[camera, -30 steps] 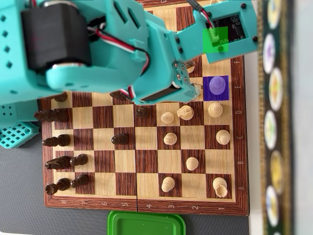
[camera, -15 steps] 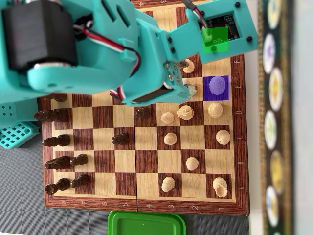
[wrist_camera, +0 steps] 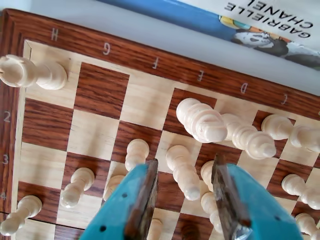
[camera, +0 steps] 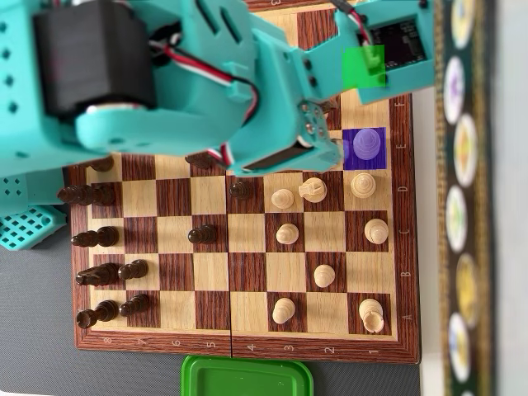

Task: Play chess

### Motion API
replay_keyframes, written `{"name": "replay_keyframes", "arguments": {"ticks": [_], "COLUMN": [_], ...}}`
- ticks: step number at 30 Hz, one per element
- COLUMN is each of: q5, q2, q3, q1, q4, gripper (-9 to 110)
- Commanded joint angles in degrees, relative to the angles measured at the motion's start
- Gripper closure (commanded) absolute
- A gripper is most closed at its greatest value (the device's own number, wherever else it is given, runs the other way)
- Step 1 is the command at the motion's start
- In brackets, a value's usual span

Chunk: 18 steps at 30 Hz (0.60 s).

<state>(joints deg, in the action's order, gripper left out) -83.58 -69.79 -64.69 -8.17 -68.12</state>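
Observation:
A wooden chessboard (wrist_camera: 125,50) fills the wrist view, and it also shows in the overhead view (camera: 247,351). My teal gripper (wrist_camera: 183,167) is open and hangs low over the white side. A white bishop (wrist_camera: 182,172) stands between the jaws with a gap on each side. A tall white piece (wrist_camera: 202,120) and a white queen (wrist_camera: 247,135) stand just beyond it. A white rook (wrist_camera: 30,72) is in the H corner. In the overhead view my arm (camera: 206,74) hides the jaws. A purple-tinted square (camera: 364,148) holds a white piece, and a green-tinted patch (camera: 363,66) lies above it.
Dark pieces (camera: 91,239) crowd the left side of the board, with some dark pawns (camera: 202,234) advanced. White pawns (camera: 287,233) stand scattered on the right. A book (wrist_camera: 260,25) lies beyond the board's edge. A green lid (camera: 247,378) sits below the board.

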Motion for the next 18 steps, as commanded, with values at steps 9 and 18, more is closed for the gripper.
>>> {"name": "replay_keyframes", "arguments": {"ticks": [9, 18], "q5": [0.2, 0.2], "q2": [2.0, 2.3], "q3": [3.6, 3.7], "q1": [0.8, 1.8], "q4": [0.9, 1.0], "gripper": [85, 85]}}
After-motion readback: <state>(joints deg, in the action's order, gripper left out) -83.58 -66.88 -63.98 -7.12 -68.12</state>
